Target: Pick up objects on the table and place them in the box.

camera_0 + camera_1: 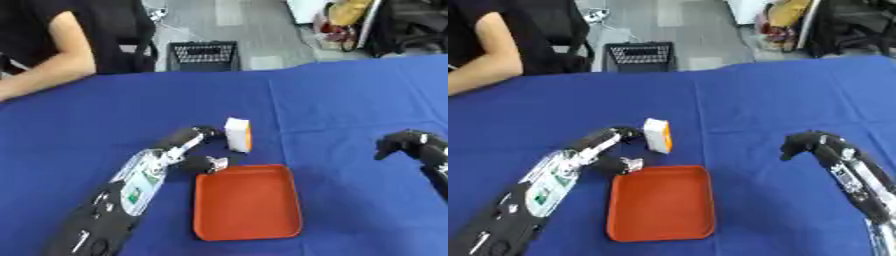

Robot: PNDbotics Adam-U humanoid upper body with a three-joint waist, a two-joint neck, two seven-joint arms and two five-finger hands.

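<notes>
On a blue-clothed table, the robot's left hand is open at a white-and-orange block standing on the table, just beyond the far rim of the orange tray, which holds nothing yet. The right hand hangs curled and unladen, well apart. Placing remains undone.

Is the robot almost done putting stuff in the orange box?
Nothing looks done yet: the orange box shows nothing inside. In hand: the left hand has its fingers against the white and orange block, which stands on the blue table just beyond the box. Left to do: lift that block and put it in. The right hand hangs curled off to the side, holding nothing.
</notes>
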